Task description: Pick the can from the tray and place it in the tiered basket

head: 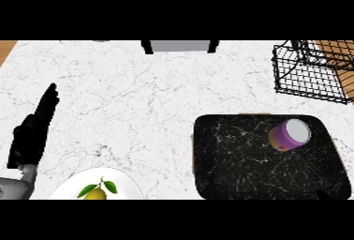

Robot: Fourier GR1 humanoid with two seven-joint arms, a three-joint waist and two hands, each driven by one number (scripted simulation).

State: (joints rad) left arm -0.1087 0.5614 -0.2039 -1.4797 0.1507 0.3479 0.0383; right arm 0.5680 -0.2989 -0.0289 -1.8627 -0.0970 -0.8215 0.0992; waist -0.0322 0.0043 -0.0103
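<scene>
A purple can (290,134) with a pale lid sits upright in the far right part of the black marbled tray (235,159). The black wire tiered basket (308,75) stands at the counter's far right corner, beyond the tray. My left hand (31,133) rests at the left edge with its fingers straight and pointing away, far from the can. Only a dark tip of my right hand (332,192) shows over the tray's near right corner, well short of the can.
A white plate (69,187) holding a yellow fruit (97,193) with green leaves lies at the near left. A grey box with black sides (180,46) stands at the counter's far edge. White marble counter lies between plate, tray and basket.
</scene>
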